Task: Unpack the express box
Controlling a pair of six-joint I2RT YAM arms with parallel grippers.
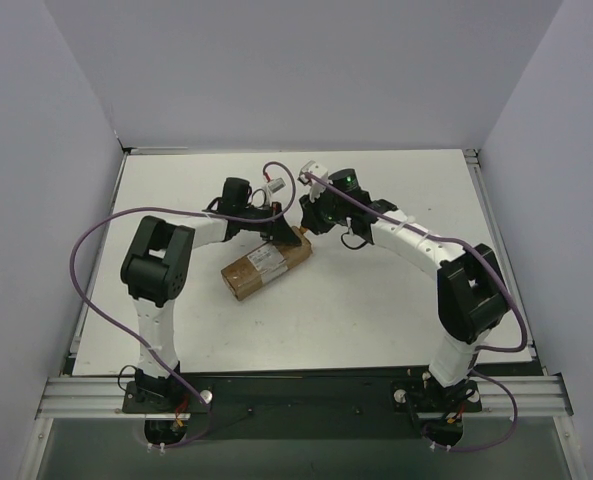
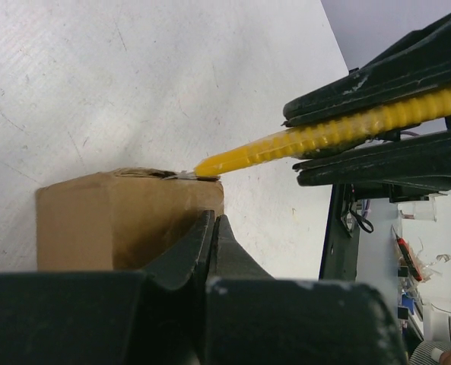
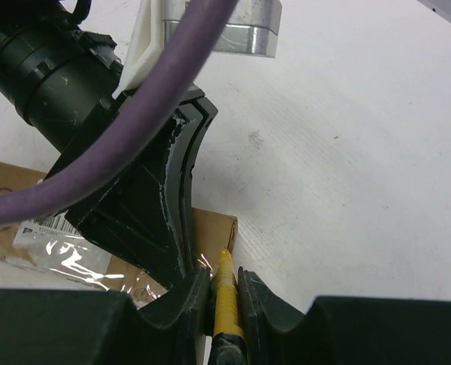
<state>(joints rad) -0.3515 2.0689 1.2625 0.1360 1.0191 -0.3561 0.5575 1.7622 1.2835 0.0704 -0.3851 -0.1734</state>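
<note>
My left wrist view shows the knife (image 2: 324,135) tip meeting the express box (image 2: 111,220). My right tool (image 3: 223,280) clamps the knife; my left tool (image 2: 214,228) is closed. Overhead, the tip shows between my tools.

Box (image 1: 264,268): matt brown cardboard, frayed at one edge. Label (image 3: 46,226): white paper under glossy, crinkled clear tape (image 3: 80,262).
Knife (image 2: 316,137): yellow plastic, ribbed, slight sheen.
Left gripper (image 2: 214,222), right gripper (image 3: 223,275): black plastic, matt, scuffed.
Cable (image 3: 134,99): smooth purple sheath.
Table (image 1: 376,300): white, matt, scratched.
Near-edge rail (image 1: 306,392): bare metal.
</note>
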